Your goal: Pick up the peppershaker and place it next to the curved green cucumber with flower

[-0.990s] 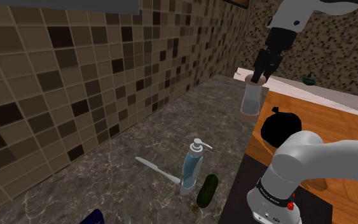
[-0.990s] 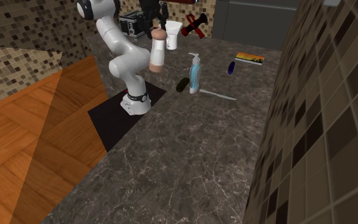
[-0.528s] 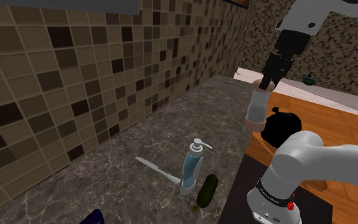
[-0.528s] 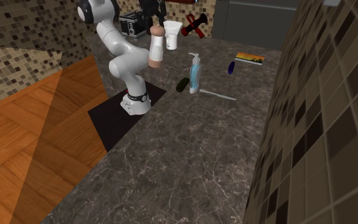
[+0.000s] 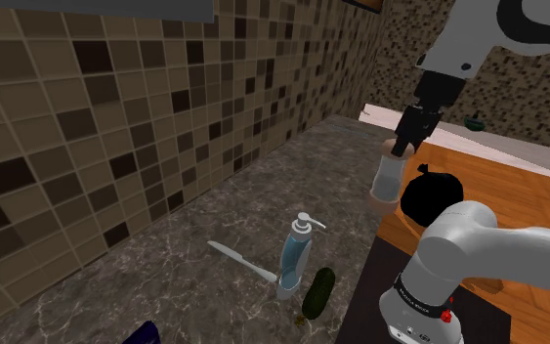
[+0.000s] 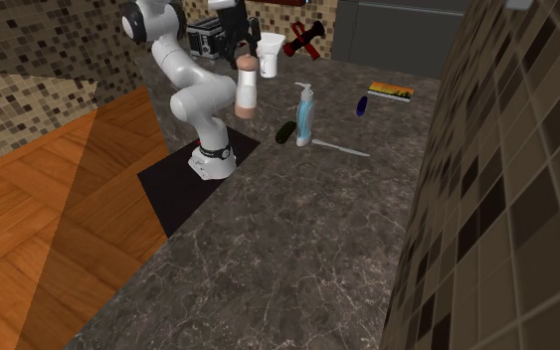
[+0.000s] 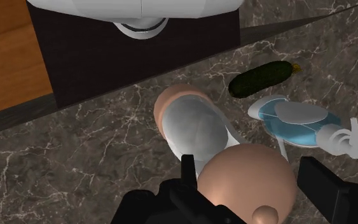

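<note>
- Dark marbled stone tabletop (image 5: pixel 214 210) under a brown mosaic-tile wall (image 5: pixel 87 117); wood floor (image 6: pixel 49 199) alongside.
- Gripper (image 5: pixel 401 147) is closed on the peppershaker (image 5: pixel 388 182), clamping it from both sides at the cap end. Shaker hangs tilted, clear of the tabletop, well apart from the cucumber (image 5: pixel 317 293).
- Risk: grip sits high on a long body, so it could swing or slip during the carry.
- Risk: soap dispenser (image 5: pixel 297 256) stands just beside the cucumber; a low approach could knock it over.
- Risk: if set down tilted, shaker prob. topples; a nudge may roll the cucumber.
- Shapes: shaker = tall smooth cylinder, pale grey-white body, peach ends, rounded cap. Cucumber = short, dark green, slightly curved, w/ yellowish speck at one tip. Dispenser = see-through blue, white pump.
</note>
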